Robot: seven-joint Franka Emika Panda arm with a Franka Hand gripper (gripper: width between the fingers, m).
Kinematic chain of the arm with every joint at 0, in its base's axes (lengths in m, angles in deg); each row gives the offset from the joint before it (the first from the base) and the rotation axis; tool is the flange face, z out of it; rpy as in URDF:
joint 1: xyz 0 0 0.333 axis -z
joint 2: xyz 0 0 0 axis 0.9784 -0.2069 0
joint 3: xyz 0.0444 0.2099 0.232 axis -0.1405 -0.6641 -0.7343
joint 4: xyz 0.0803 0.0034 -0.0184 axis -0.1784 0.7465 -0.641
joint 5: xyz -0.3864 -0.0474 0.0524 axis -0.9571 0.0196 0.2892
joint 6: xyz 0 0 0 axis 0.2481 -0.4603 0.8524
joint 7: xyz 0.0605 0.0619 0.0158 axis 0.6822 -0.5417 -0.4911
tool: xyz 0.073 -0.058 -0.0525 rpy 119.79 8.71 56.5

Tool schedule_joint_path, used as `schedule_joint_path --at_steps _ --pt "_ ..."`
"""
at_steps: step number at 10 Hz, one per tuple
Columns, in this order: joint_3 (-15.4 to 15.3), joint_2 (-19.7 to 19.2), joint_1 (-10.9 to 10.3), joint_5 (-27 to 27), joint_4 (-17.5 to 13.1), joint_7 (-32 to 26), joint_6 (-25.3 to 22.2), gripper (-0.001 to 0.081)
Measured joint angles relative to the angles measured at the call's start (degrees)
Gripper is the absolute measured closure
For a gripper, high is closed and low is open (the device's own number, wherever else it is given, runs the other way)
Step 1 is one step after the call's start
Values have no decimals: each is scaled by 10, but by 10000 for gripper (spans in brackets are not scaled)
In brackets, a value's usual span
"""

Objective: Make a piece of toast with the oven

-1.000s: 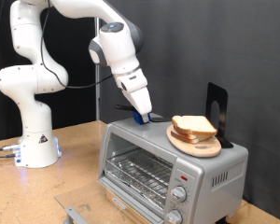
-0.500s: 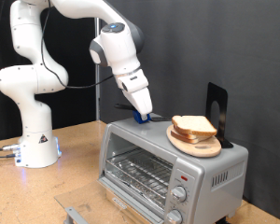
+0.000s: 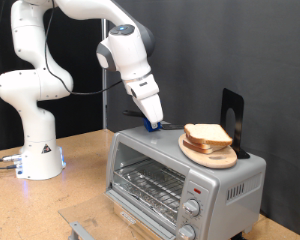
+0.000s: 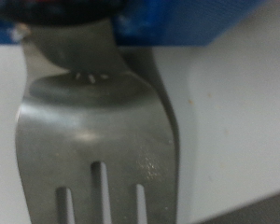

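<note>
While the gripper (image 3: 153, 122) grips a black-handled utensil (image 4: 98, 121), the oven (image 3: 180, 180) lies lengthwise, door open.

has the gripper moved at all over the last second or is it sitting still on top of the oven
No. The gripper sits at the same spot on the oven top, left of the bread stack in the exterior view.

Robot lab, arm base (image 3: 35, 150) bolted to plywood bench (image 3: 80, 190), black backdrop curtain (image 3: 260, 50)
</note>
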Motion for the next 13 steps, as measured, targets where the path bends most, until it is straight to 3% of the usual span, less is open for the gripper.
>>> schedule_joint_path --at_steps 5,7,9,13 --pt "60 65 1 30 -35 -17 -121 416" --pt "58 64 1 53 -27 -16 -98 415" --pt "79 77 4 129 -16 1 -65 415" --pt "138 90 54 133 -11 34 -74 415"
